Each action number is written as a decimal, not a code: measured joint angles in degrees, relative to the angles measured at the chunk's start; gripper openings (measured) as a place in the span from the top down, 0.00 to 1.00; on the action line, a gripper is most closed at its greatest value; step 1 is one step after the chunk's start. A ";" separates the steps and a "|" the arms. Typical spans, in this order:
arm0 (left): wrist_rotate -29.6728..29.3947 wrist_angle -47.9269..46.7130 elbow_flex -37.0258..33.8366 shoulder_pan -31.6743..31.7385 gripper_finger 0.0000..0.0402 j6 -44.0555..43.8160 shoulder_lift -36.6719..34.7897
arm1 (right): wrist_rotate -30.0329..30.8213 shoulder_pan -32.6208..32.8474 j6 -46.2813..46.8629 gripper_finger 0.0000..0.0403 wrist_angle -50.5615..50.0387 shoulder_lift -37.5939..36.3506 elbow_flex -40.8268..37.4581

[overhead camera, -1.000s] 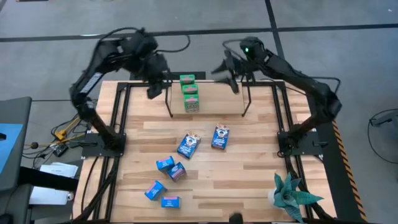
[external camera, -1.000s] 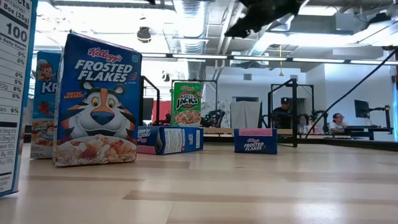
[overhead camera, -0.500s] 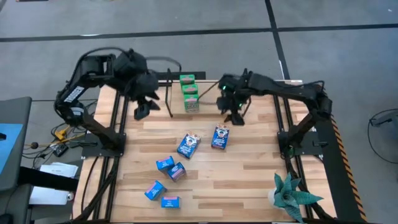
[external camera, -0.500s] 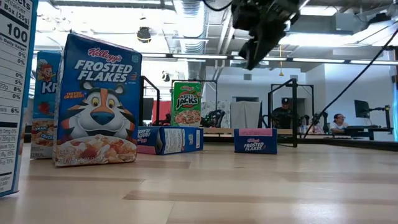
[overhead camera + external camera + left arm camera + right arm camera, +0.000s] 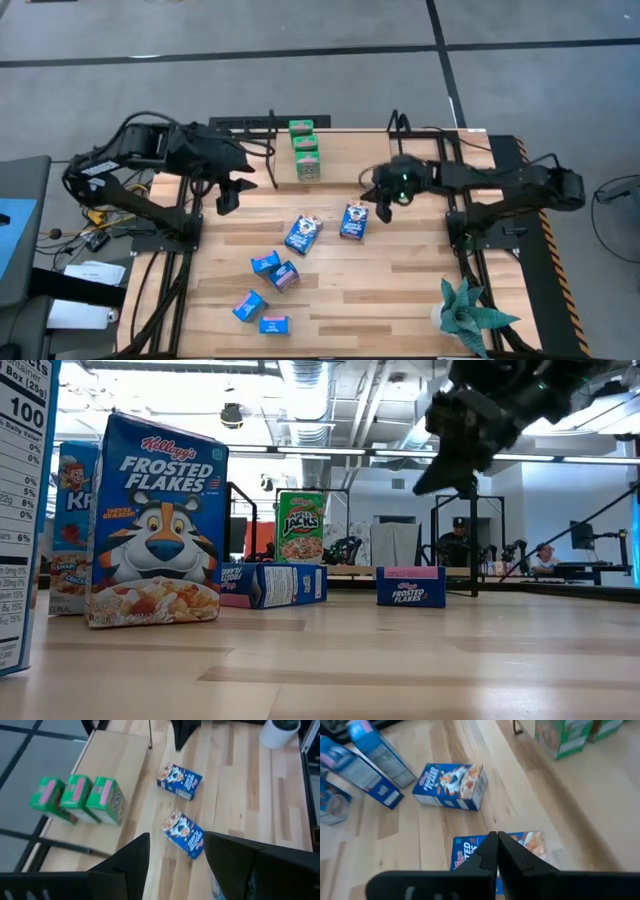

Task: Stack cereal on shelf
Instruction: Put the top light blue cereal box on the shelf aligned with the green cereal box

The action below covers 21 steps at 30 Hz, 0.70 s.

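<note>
Frosted Flakes box (image 5: 155,525) upright near camera, dark arm (image 5: 480,420) overhead

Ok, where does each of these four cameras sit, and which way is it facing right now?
High: overhead, straight down on table, both arms, shelf.
Low: at tabletop height, level toward the room; right gripper overhead.
Left wrist: on left arm, past its open fingers toward green boxes.
Right wrist: on right arm, shut fingers above a dark blue box.
Shared: both wrist views show the green boxes.

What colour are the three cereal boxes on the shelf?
Green boxes with pink tops; the left wrist view shows them best.
</note>
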 joint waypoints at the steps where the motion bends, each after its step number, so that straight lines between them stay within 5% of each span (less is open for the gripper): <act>1: 0.02 1.99 -1.89 0.00 0.57 -0.19 -0.71 | 1.44 1.15 1.05 0.93 1.43 0.38 -1.09; 11: 0.47 15.03 -13.01 0.04 0.57 0.44 -4.67 | 11.97 7.91 7.38 0.96 3.39 0.52 -7.64; 16: 1.68 14.80 -13.06 0.09 0.57 1.35 -4.79 | 12.10 10.58 6.58 0.94 10.76 5.36 -7.73; 21: 9.18 9.52 -13.06 -0.18 0.57 -2.44 -4.91 | 11.47 15.61 10.25 0.93 18.63 13.75 -7.35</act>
